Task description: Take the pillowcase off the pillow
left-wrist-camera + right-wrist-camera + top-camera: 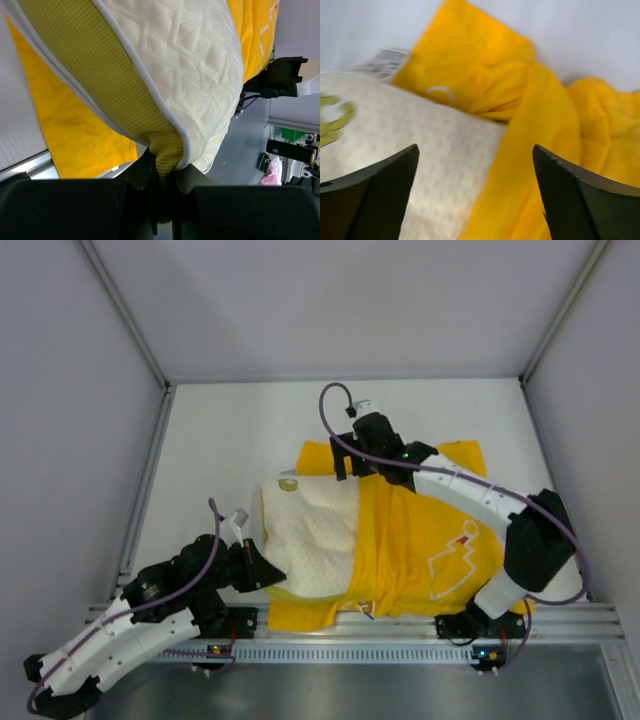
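The pillow (pixel 310 535) lies on the desk (pixel 225 435) close to the arm bases, its long axis running left to right. Its bare quilted end points left, while the pillowcase (pixel 420 545) covers the right half, mouth facing left and bunched in a ridge across the middle, with loose yellow flaps showing at the near and far edges. The left tool (pixel 165 172) is clenched on the pillow's near-left corner, pinching the mesh side panel and piping. The right tool (pixel 477 192) is released, its 2 fingers spread wide above the far edge where case meets cushion, grasping nothing. The cushion looks plump, light and springy, so it should squash rather than slip; the case is thin and limp and likely to crumple and drag. I judge the best hold is the bunched ridge, pulled rightward along the long axis against the left anchor
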You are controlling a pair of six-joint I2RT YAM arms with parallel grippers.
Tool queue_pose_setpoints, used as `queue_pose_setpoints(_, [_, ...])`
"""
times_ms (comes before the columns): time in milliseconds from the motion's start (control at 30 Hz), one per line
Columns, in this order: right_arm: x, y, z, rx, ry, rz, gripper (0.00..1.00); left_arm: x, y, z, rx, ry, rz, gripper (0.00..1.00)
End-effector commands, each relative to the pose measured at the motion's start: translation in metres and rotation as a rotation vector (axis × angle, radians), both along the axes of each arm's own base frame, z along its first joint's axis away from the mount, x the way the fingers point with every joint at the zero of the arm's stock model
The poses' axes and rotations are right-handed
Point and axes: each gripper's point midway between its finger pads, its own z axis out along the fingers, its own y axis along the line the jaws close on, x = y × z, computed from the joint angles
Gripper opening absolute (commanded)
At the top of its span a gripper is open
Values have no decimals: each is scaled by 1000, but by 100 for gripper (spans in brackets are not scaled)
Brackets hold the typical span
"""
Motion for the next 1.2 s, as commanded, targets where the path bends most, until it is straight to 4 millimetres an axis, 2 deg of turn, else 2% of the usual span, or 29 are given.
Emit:
queue_pose_setpoints(0, [-32,1,59,113,-127,11,95,18,-16,28,-32,-88,-4,0])
queue_pose_setpoints(33, [-48,6,63,114,-142,39,99,21,-19,28,-17,-100,-15,0])
queue_pose_setpoints(67, [-57,2,65,114,-157,37,100,25,-27,27,-2,-97,-28,0])
queue_pose_setpoints(100, [-74,-6,65,120,-170,39,100,27,-30,27,11,-103,-42,0])
queue_pose_setpoints(167, [-93,-12,60,170,-139,49,99,35,-38,25,40,-103,-49,0])
queue_pose_setpoints(200, [-108,-19,48,211,-97,37,99,38,-39,25,53,-114,-50,0])
queue_pose_setpoints(233, [-115,-24,37,221,-68,17,99,41,-41,27,61,-119,-47,0])
queue_pose_setpoints(267, [-126,-35,18,215,-28,-2,100,46,-40,29,69,-135,-28,0])
queue_pose_setpoints(333, [-146,-33,-1,252,64,16,99,56,-38,41,69,-173,14,0])
queue_pose_setpoints(367, [-163,-30,-15,268,119,62,99,63,-34,45,77,-192,59,0])
queue_pose_setpoints(400, [-176,-23,-20,284,146,96,99,67,-34,50,73,-205,77,0])
queue_pose_setpoints(500, [-201,-18,-32,273,152,127,99,76,-37,78,57,-253,96,0])
queue_pose_setpoints(633, [-205,-24,-44,258,148,82,99,81,-44,93,60,-275,79,0])
queue_pose_setpoints(733, [-201,-23,-47,243,144,63,83,81,-43,103,44,-294,84,0])
queue_pose_setpoints(767, [-199,-21,-47,238,144,60,57,81,-42,105,40,-299,86,0])
queue_pose_setpoints(833, [-199,-23,-51,221,146,39,28,83,-37,107,51,-307,106,0])
queue_pose_setpoints(867, [-198,-25,-54,207,146,26,6,84,-33,107,66,-310,122,0])
queue_pose_setpoints(900, [-195,-29,-56,189,133,-6,0,87,-28,110,87,-323,143,0])
queue_pose_setpoints(933, [-196,-35,-60,166,135,-25,0,98,-15,108,142,-341,216,0])
queue_pose_setpoints(1033, [-194,-48,-68,142,117,-83,0,109,14,102,286,-353,323,0])
queue_pose_setpoints(1067, [-195,-56,-71,130,111,-105,0,116,32,100,373,-373,381,0])
queue_pose_setpoints(1100, [-195,-59,-71,141,110,-124,0,120,39,110,396,-390,414,0])
queue_pose_setpoints(1133, [-196,-63,-71,143,106,-138,0,124,44,109,457,-389,432,0])
queue_pose_setpoints(1167, [-195,-70,-69,150,90,-158,0,125,62,106,557,-387,467,0])
